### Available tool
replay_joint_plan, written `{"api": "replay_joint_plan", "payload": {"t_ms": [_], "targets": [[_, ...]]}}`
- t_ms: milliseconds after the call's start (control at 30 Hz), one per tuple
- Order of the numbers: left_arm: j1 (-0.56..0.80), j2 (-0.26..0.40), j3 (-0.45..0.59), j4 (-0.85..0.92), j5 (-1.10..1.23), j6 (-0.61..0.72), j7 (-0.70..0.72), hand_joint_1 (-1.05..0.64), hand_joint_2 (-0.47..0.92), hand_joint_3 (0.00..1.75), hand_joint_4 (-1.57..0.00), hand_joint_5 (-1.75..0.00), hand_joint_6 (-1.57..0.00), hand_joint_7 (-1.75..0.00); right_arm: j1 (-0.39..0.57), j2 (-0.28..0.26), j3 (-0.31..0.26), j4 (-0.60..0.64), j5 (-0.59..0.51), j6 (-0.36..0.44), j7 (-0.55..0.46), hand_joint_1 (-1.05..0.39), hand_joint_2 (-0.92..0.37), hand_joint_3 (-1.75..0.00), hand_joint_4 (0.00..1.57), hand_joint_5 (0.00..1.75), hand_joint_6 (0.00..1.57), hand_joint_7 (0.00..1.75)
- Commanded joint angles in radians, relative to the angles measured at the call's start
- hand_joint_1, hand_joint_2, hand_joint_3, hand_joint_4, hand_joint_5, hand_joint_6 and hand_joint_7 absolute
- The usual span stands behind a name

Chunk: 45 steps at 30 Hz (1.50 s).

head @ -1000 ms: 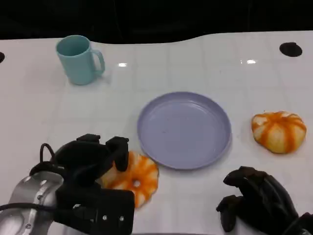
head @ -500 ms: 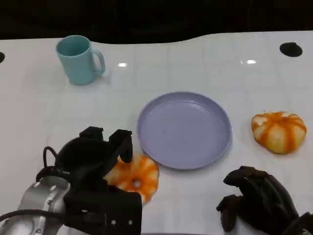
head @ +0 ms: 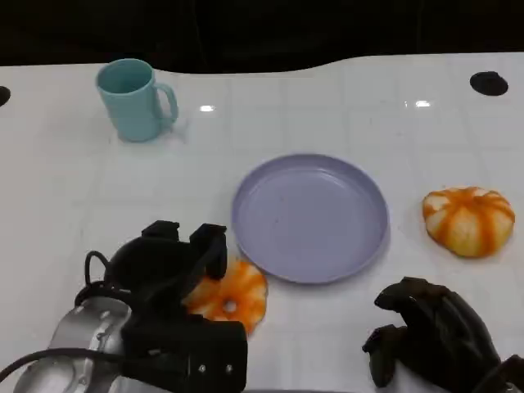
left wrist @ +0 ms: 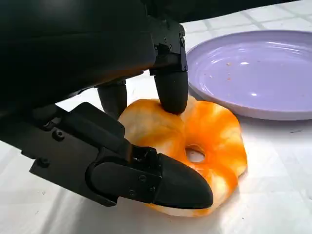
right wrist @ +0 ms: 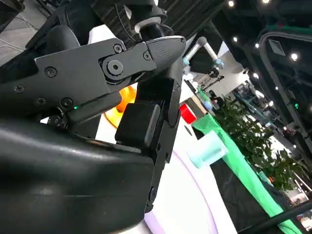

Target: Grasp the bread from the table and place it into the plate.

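No readable text, label or number appears on anything.

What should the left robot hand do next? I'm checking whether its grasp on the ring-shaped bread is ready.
Probably close the fingers fully, then lift slightly. In the left wrist view the left robot hand has fingers on top of the bread and a thumb at its near edge, but the bread lies flat on the table, beside the plate, not in it.

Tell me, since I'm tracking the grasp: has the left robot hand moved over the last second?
Yes. The left robot hand has shifted forward and to the right, toward the purple plate, over the near bread.
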Motion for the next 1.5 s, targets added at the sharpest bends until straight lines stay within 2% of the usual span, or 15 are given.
{"api": "replay_joint_plan", "payload": {"t_ms": [33, 467, 900, 1067, 1100, 1133, 1167, 1200, 1233, 1267, 1300, 1367, 1433, 1500], "targets": [[-0.002, 0.000, -0.015, 0.013, 0.026, 0.043, -0.003, -1.05, 0.92, 0.24, 0.00, -1.75, 0.00, -1.75, -0.001, -0.006, -0.007, 0.008, 0.003, -0.014, 0.011, -0.72, -0.92, -0.02, 1.52, 0.77, 1.57, 0.34], [0.010, -0.047, -0.050, 0.037, 0.068, 0.115, 0.066, -1.05, 0.92, 0.24, 0.00, -1.75, 0.00, -1.75, -0.001, -0.008, -0.006, 0.004, 0.001, -0.010, 0.007, -0.72, -0.92, -0.02, 1.51, 0.78, 1.57, 0.33], [-0.064, -0.087, -0.098, 0.274, 0.051, 0.073, 0.137, -1.05, 0.86, 0.14, 0.00, -1.75, 0.00, -1.75, 0.005, -0.005, -0.007, -0.008, 0.004, -0.005, 0.002, -0.72, -0.92, -0.02, 1.52, 0.78, 1.57, 0.33], [-0.080, -0.099, -0.102, 0.353, 0.040, 0.041, 0.217, -1.05, 0.75, 0.08, 0.00, -1.75, 0.00, -1.75, 0.009, -0.005, -0.006, -0.018, 0.006, 0.005, -0.006, -0.72, -0.92, -0.02, 1.52, 0.78, 1.57, 0.34], [-0.083, -0.100, -0.101, 0.369, 0.035, 0.027, 0.239, -1.05, 0.75, 0.09, -0.08, -1.75, 0.00, -1.75, 0.009, -0.004, -0.006, -0.019, 0.005, 0.004, -0.007, -0.72, -0.92, -0.02, 1.52, 0.78, 1.57, 0.34], [-0.086, -0.101, -0.099, 0.388, 0.029, 0.010, 0.264, -1.05, 0.76, 0.11, -0.28, -1.75, -0.03, -1.75, 0.009, -0.004, -0.005, -0.019, 0.004, 0.002, -0.005, -0.72, -0.92, -0.02, 1.52, 0.78, 1.57, 0.34], [-0.092, -0.101, -0.101, 0.408, 0.028, -0.003, 0.290, -1.05, 0.70, 0.28, -0.40, -1.75, -0.11, -1.75, 0.009, -0.004, -0.005, -0.017, 0.003, -0.002, -0.004, -0.72, -0.92, -0.02, 1.52, 0.78, 1.57, 0.34], [-0.097, -0.101, -0.103, 0.424, 0.027, -0.012, 0.309, -1.05, 0.50, 0.74, -0.60, -1.75, -0.25, -1.75, 0.009, -0.004, -0.005, -0.016, 0.003, -0.004, -0.003, -0.72, -0.92, -0.02, 1.52, 0.78, 1.57, 0.34], [-0.101, -0.101, -0.106, 0.437, 0.025, -0.019, 0.323, -1.05, 0.21, 1.31, -0.73, -1.75, -0.35, -1.75, 0.008, -0.004, -0.005, -0.015, 0.002, -0.006, -0.003, -0.72, -0.92, -0.02, 1.52, 0.78, 1.57, 0.34], [-0.111, -0.100, -0.113, 0.460, 0.030, -0.025, 0.337, -1.05, 0.10, 1.51, -0.77, -1.75, -0.38, -1.75, 0.009, -0.004, -0.005, -0.018, 0.002, 0.000, -0.008, -0.72, -0.92, -0.02, 1.52, 0.78, 1.57, 0.34], [-0.119, -0.099, -0.118, 0.479, 0.034, -0.030, 0.348, -1.05, 0.10, 1.59, -1.05, -1.66, -0.60, -1.69, 0.010, -0.005, -0.004, -0.021, 0.003, 0.006, -0.011, -0.72, -0.92, -0.02, 1.52, 0.78, 1.57, 0.34], [-0.137, -0.095, -0.131, 0.522, 0.038, -0.051, 0.382, -1.05, 0.15, 1.64, -1.44, -1.52, -0.93, -1.53, 0.012, -0.005, -0.002, -0.026, 0.000, 0.004, -0.016, -0.72, -0.92, -0.02, 1.53, 0.78, 1.57, 0.35], [-0.152, -0.094, -0.138, 0.561, 0.031, -0.072, 0.408, -1.05, 0.20, 1.62, -1.54, -1.49, -1.20, -1.34, 0.012, -0.003, -0.002, -0.026, 0.001, 0.000, -0.016, -0.72, -0.92, -0.02, 1.53, 0.78, 1.57, 0.35], [-0.170, -0.092, -0.150, 0.605, 0.029, -0.097, 0.425, -1.05, 0.26, 1.61, -1.56, -1.41, -1.44, -1.09, 0.012, -0.003, -0.002, -0.027, 0.002, 0.002, -0.018, -0.72, -0.92, -0.02, 1.53, 0.78, 1.57, 0.35]]}}
